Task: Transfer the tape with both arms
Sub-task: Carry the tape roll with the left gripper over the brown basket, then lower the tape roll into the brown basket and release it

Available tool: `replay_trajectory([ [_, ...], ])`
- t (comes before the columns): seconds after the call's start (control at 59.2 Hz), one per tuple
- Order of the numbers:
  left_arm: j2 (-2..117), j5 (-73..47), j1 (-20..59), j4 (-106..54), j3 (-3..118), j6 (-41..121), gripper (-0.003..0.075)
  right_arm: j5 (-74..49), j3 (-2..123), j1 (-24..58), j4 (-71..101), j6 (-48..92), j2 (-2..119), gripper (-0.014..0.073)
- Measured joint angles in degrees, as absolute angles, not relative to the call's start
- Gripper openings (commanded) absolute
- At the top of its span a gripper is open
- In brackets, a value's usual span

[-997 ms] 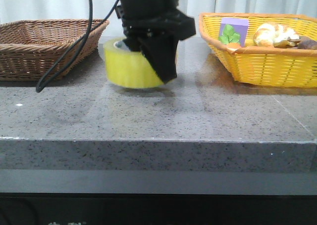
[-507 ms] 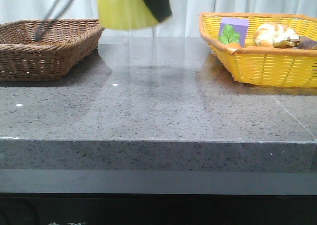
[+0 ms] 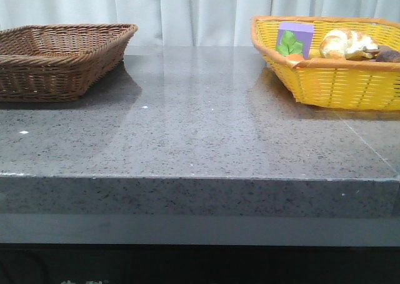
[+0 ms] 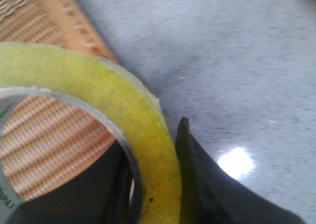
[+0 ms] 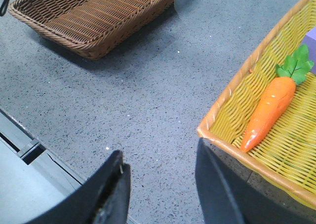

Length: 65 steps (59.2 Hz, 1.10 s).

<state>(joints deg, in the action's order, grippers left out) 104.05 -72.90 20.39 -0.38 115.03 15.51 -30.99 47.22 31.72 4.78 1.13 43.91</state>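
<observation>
Holding the tape (image 4: 148, 135), the left gripper (image 4: 158, 184) has its black fingers (image 4: 207, 184) closed on the roll's yellow wall, one finger inside the ring and one outside. Below this gripper sits the brown basket (image 4: 54, 135), seen through the hole of the roll, with the gray table (image 4: 237, 61) beside it. From the front, only the yellow bottom edge of the roll shows at the very top, high above the brown basket.

Over by the other side, the right gripper (image 5: 160, 184) is partly open and holds nothing. It hangs well above the table, away from the yellow basket (image 5: 222, 120). A toy carrot (image 5: 269, 105) lies inside that basket.
</observation>
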Motion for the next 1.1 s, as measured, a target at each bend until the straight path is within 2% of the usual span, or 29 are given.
replay_trajectory([
  [0.287, 107.8, -72.9, 12.9, 0.0, 115.0, 15.5, 0.0104, -31.0, 47.2, 31.7, 4.8, 1.1, 43.9, 0.0348],
  [0.558, 114.6, -72.2, 11.3, 0.0, 115.0, 15.5, 0.0117, -31.0, 47.2, 31.7, 4.8, 1.1, 43.9, 0.0348],
  [0.642, 116.1, -71.3, 11.3, 0.0, 115.0, 15.5, 0.0186, -31.0, 47.2, 31.7, 4.8, 1.1, 43.9, 0.0348],
  [0.76, 117.3, -70.3, 11.3, 0.0, 115.0, 15.5, 0.0368, -31.0, 47.2, 31.7, 4.8, 1.1, 43.9, 0.0348],
  [0.845, 117.4, -69.2, 11.3, -0.4, 115.0, 15.5, 0.0454, -31.0, 47.2, 31.7, 4.8, 1.1, 43.9, 0.0348],
  [0.896, 117.4, -68.6, 11.2, -0.4, 115.2, 15.5, 0.0474, -31.0, 47.2, 31.7, 4.8, 1.1, 43.9, 0.0348],
  [1.098, 117.4, -68.8, 11.2, -0.4, 115.2, 15.5, 0.0474, -31.0, 47.2, 31.7, 4.8, 1.1, 43.9, 0.0348],
])
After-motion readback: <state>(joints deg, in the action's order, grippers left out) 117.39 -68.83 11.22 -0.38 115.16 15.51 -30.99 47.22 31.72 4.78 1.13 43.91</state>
